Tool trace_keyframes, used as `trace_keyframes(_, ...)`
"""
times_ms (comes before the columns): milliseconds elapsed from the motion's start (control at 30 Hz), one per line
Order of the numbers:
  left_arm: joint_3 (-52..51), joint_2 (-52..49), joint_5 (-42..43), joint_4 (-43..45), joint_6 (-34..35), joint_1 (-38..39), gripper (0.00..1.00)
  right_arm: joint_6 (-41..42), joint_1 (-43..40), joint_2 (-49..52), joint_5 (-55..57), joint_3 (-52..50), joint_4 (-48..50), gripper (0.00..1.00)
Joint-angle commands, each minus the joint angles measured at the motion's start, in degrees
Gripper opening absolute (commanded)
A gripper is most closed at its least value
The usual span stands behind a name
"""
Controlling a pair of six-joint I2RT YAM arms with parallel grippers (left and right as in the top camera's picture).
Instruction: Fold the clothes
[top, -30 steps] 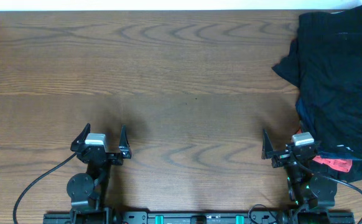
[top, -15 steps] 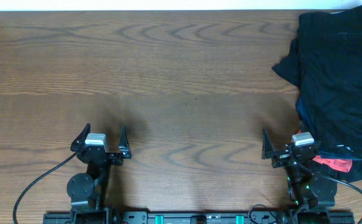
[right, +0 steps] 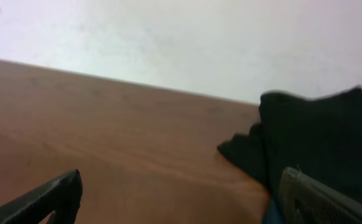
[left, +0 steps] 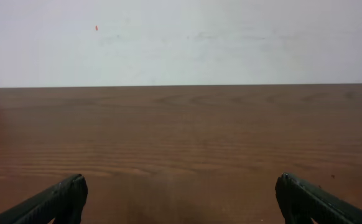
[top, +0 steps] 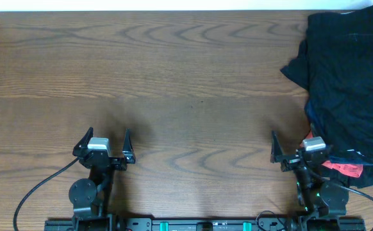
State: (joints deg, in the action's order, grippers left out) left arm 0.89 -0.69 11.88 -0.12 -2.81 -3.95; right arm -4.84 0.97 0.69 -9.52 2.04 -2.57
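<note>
The clothes [top: 350,83] lie in a dark heap at the table's right edge: black and navy-blue pieces stacked, with a small red piece [top: 342,168] at the heap's near end. The heap also shows in the right wrist view [right: 318,143]. My right gripper [top: 298,146] is open and empty near the front edge, its right finger beside the heap's near end. My left gripper [top: 104,141] is open and empty over bare wood at the front left, far from the clothes. The white inner label is not visible.
The wooden table [top: 174,83] runs wide between the arms and back to a white wall [left: 181,37]. The arm bases and cables sit along the front edge.
My right gripper has shifted very slightly upward. The left arm and the clothes have not moved.
</note>
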Motion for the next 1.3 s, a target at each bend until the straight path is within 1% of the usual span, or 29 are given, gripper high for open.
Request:
trace_keyframes(0,-0.66,0.39,1.22,-1.53,0.48,0.22,0.98,-0.46,0.07,-0.39,-0.52,-0.33,2.75,0.99)
trace_keyframes(133,-0.66,0.39,1.25,-0.87,0.63,0.24,0.98,-0.59,0.07,-0.37,-0.59,-0.33,5.92,0.99)
trace_keyframes(200,-0.66,0.39,1.25,-0.44,1.79,0.24,0.98,-0.57,0.07,-0.35,-0.57,-0.33,6.78,0.99)
trace_keyframes(300,-0.66,0.39,1.25,0.2,5.84,0.22,0.98,-0.15,0.07,-0.33,-1.25,-0.33,7.56,0.99)
trace_keyframes(400,-0.66,0.39,1.25,0.17,9.88,0.24,0.98,6.16,0.07,-0.28,-3.23,-0.26,9.7,0.99)
trace_keyframes(467,-0.66,0.39,1.22,0.17,10.27,0.22,0.98,7.8,0.07,0.15,-3.41,-0.26,11.78,0.99)
trace_keyframes(667,-0.66,0.39,1.18,0.2,10.21,0.22,0.98,6.27,0.07,3.39,-2.43,-0.24,16.11,0.99)
trace_keyframes(800,-0.66,0.39,1.25,0.39,10.47,0.24,0.98,6.23,0.07,7.52,-2.54,-0.24,17.68,0.99)
trace_keyframes(1000,-0.63,0.39,1.22,0.9,10.64,0.22,0.98,4.28,0.07,16.17,-2.75,0.35,24.7,0.99)
trace_keyframes(1133,-0.59,-0.17,1.2,0.2,10.67,0.22,0.98,4.26,0.07,23.54,-3.43,4.17,26.1,0.99)
trace_keyframes(1267,0.24,-1.97,1.2,0.15,10.67,0.22,0.98,3.91,0.07,32.22,-8.17,10.58,26.14,0.99)
